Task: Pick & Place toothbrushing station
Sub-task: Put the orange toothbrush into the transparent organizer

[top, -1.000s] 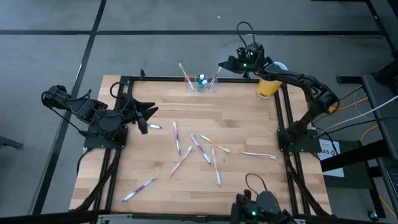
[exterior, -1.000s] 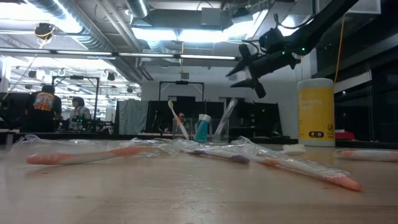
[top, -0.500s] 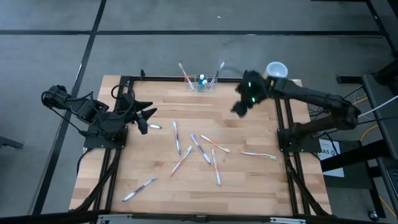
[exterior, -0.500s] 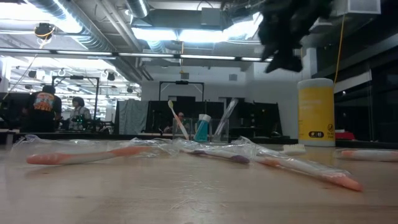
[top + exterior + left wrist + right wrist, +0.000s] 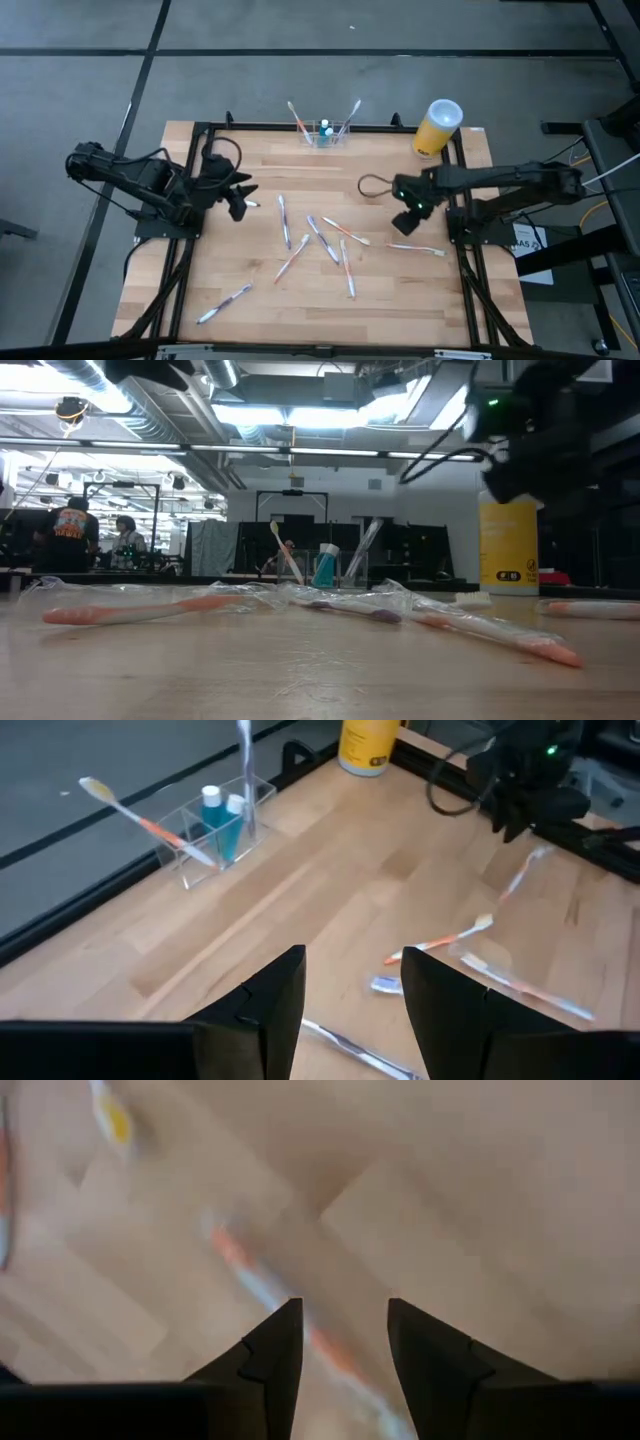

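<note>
The toothbrushing station (image 5: 323, 133) is a small clear holder that stands on the table at the middle of the far edge. It holds two or three toothbrushes and two blue-and-white tubes. It also shows in the low view (image 5: 335, 568) and in the left wrist view (image 5: 216, 824). My right gripper (image 5: 405, 220) is open and empty. It hovers over the table's right half, well nearer than the station, above a wrapped toothbrush (image 5: 240, 1255). My left gripper (image 5: 241, 202) is open and empty at the table's left side, pointing toward the middle.
Several wrapped toothbrushes (image 5: 320, 240) lie scattered over the table's middle and near half. A yellow cylinder with a white top (image 5: 437, 127) stands at the far right corner. A black cable loop (image 5: 372, 186) hangs beside my right arm. People stand in the room beyond the table (image 5: 70, 535).
My right gripper has left the far edge beside the station and the yellow cylinder. It has swung toward the table's near edge and come down over the scattered toothbrushes on the right. My left gripper has come down a little. The station has stayed put.
</note>
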### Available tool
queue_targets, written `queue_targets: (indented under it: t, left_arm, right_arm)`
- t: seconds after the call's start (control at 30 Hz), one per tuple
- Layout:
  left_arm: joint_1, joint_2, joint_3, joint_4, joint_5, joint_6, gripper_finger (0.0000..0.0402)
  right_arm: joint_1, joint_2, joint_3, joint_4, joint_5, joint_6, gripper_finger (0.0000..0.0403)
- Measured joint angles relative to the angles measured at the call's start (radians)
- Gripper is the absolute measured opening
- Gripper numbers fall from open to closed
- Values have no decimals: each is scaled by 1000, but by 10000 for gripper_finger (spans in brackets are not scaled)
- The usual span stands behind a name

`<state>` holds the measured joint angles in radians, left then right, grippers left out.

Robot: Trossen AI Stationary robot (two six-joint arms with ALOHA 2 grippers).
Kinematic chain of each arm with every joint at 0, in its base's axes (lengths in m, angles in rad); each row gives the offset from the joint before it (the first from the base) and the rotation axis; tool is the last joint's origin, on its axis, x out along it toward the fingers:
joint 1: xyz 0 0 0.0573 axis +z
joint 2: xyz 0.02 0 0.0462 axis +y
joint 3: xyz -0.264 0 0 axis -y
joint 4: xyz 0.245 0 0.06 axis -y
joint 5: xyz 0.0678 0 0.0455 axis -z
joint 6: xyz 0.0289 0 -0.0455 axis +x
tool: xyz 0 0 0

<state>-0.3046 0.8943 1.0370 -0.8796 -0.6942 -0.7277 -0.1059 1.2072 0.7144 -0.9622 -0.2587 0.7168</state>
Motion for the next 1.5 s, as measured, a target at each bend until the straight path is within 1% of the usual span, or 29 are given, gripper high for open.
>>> queue_targets:
  t: [0.13, 0.27, 0.3, 0.4, 0.57, 0.67, 0.77, 0.87, 1.07, 1.2, 1.27, 1.37, 1.43, 1.5]
  left_arm:
    - [0, 1, 0, 8, 10, 24, 162]
    - [0, -3, 0, 18, 35, 43, 162]
    - [0, -3, 0, 16, 41, 44, 162]
    - [0, -3, 0, 23, 55, 58, 162]
    - [0, -3, 0, 54, 59, 61, 162]
    - [0, -3, 0, 60, 60, 61, 162]
    - [0, -2, 0, 76, 60, 69, 162]
    - [0, -2, 0, 100, 60, 70, 162]
    - [0, -3, 0, 130, 85, 78, 162]
    - [0, -3, 0, 130, 113, 79, 162]
    - [0, -2, 0, 132, 120, 79, 162]
    - [-1, -2, 0, 152, 121, 81, 162]
    - [-1, -3, 0, 162, 121, 94, 162]
    - [-1, -3, 0, 164, 121, 107, 162]
  right_arm:
    - [114, -83, -18, -42, 6, 116, 150]
    - [267, -143, -19, -230, -16, 182, 150]
    - [307, -155, -21, -250, -17, 188, 150]
    - [397, -183, -16, -224, 2, 243, 150]
    - [472, -155, -18, -216, 33, 294, 150]
    - [498, -135, -26, -200, 69, 321, 150]
    - [507, -114, -77, -123, 83, 361, 150]
    - [507, -93, -148, -18, 73, 402, 150]
    - [507, -79, -238, 58, 55, 428, 150]
    - [509, -72, -295, 198, 2, 451, 150]
    - [508, -69, -311, 230, -14, 485, 148]
    - [508, -65, -308, 275, -26, 522, 122]
    - [509, -61, -281, 350, -9, 523, 83]
    - [509, -66, -246, 431, -7, 517, 32]
